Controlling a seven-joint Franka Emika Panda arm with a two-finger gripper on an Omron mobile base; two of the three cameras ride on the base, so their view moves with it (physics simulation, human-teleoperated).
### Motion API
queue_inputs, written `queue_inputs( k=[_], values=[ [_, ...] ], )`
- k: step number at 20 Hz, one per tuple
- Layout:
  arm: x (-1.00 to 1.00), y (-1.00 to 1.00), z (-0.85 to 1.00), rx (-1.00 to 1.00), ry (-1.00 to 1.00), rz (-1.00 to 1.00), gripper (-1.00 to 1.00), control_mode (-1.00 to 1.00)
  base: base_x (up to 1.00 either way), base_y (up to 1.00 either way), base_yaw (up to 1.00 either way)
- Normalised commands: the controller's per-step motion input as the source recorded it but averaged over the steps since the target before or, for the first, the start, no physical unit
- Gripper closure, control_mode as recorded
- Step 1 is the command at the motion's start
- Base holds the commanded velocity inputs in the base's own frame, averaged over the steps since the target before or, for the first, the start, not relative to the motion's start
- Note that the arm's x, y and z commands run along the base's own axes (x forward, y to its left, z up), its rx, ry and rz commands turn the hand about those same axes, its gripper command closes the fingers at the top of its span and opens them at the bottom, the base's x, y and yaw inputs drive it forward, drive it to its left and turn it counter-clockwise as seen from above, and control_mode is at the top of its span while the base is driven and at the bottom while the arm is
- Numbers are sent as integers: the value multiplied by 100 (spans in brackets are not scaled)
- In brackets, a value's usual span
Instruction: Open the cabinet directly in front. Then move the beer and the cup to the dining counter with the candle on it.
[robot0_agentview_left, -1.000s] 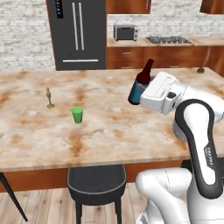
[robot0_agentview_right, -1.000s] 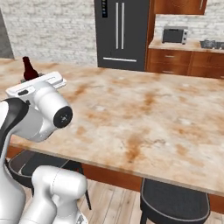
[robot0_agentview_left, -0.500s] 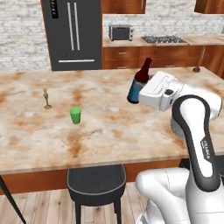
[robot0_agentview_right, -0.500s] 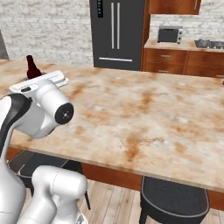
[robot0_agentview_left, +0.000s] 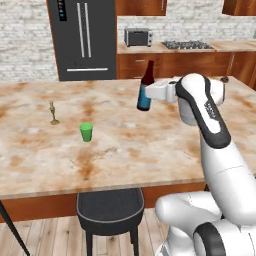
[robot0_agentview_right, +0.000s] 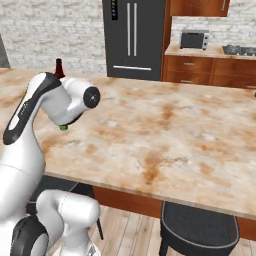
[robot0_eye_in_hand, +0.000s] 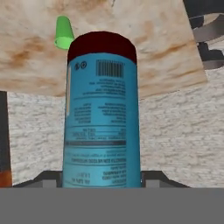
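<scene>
My gripper (robot0_agentview_left: 149, 94) is shut on the beer (robot0_agentview_left: 145, 86), a dark brown bottle with a blue label, held slightly tilted over the far half of the dining counter (robot0_agentview_left: 150, 145). In the hand view the blue label of the beer (robot0_eye_in_hand: 103, 127) stands between my fingers. The green cup (robot0_agentview_left: 86, 132) stands upright on the marble, to the bottle's left and nearer the front edge. The brass candle (robot0_agentview_left: 53, 113) stands left of the cup. The cup (robot0_eye_in_hand: 64, 33) also shows beyond the bottle in the hand view. From the right base view the bottle's neck (robot0_agentview_right: 59, 68) pokes up behind my arm.
A black round stool (robot0_agentview_left: 110, 215) is tucked under the counter's near edge, and another stool (robot0_agentview_right: 200, 230) sits further right. Behind the island stand a dark fridge (robot0_agentview_left: 82, 37), a toaster oven (robot0_agentview_left: 138, 36) and a stove (robot0_agentview_left: 187, 45) on low wooden cabinets.
My arm has stretched out and carried the beer a little to the left over the counter. The views have shifted slightly with the base. Cup and candle stay put.
</scene>
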Motion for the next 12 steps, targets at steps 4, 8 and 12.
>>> queue_inputs(
  k=[4, 8, 12],
  values=[
    [100, -4, -36, 0, 9, 9, 100, -100, 0, 0, 0],
    [89, 23, -81, 0, 1, 15, 100, -100, 0, 0, 0],
    [22, 35, -99, -1, -13, 29, 100, -100, 0, 0, 0]
  ],
)
